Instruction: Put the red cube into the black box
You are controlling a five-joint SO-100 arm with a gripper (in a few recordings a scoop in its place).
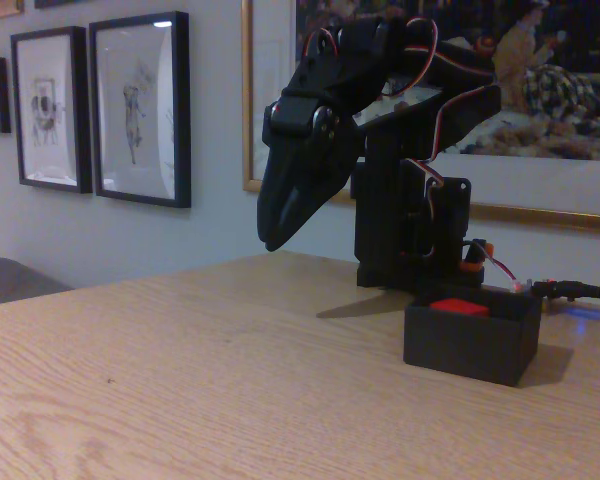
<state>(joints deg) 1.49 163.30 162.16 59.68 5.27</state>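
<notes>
From my remote seat, the fixed view shows me the small bright-red matte cube (458, 306) sitting inside the low matte black open-topped box (470, 345), with just its top face and a sliver of one side showing above the near wall. It lies towards the left half of the box's opening as the picture shows it, and its top face looks level. Being a cube, it has no long axis I can name; its edges seem to run roughly in line with the box walls. The box itself has its long axis running left to right across the picture, slightly angled so its right end sits a little nearer the camera, and it rests flat on the light wooden table (180, 380).

The black two-finger gripper (276, 240) hangs in the air up and to the left of the box, well apart from the cube, its tip pointing down and towards the left. Its fingers look pressed together with nothing between them (the dim light and dark plastic make the seam hard to read, but I see no gap). The black arm (400, 90) folds back over its black base (405, 225), which stands just behind the box, with red and white wires looping along it.

Framed pictures (140, 110) hang on the pale wall behind.
</notes>
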